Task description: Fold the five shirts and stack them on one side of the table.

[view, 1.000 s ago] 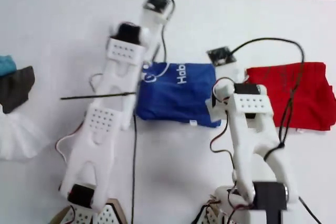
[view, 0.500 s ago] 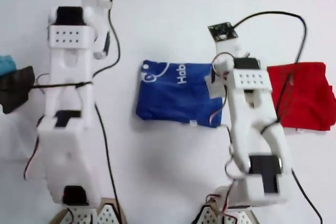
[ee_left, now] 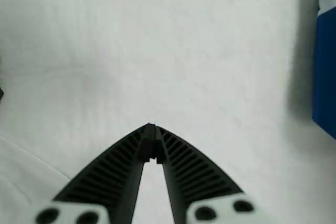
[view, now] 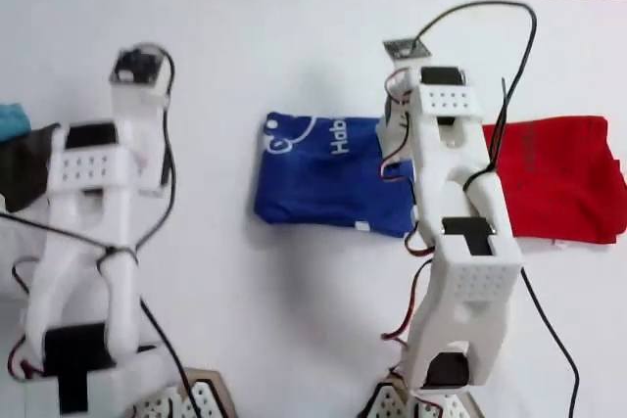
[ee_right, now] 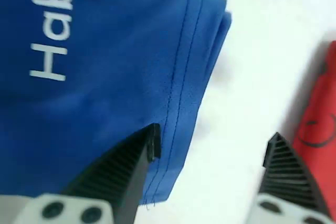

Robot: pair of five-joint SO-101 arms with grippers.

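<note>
1. The right gripper (ee_right: 214, 145) is spread wide and holds nothing. One finger lies over the stitched edge of the blue shirt (ee_right: 94, 77). The other hangs above the bare strip of table (ee_right: 247, 51) just short of the red shirt (ee_right: 320, 114).
2. Blue lies directly under and to one side of this gripper, folded into a neat rectangle. Red lies just beside the gripper on the opposite side, also flat and squared off. The two shirts sit near each other but apart, not stacked.
3. The left gripper (ee_left: 151, 129) is closed, tips pressed together with nothing between them, above bare table. Blue is well off to its side, toward the other arm. Away on its other side, at the table edge, a dark shirt (view: 22, 165) and a teal shirt (view: 10, 121) lie bunched together.
4. Progress, as I judge it: two shirts look folded, no stack has been started, and the dark and teal ones look unfolded. Less than half the job seems done.
5. The right gripper looks placed to close on blue's edge. Setting blue onto red would begin the stack.
</note>
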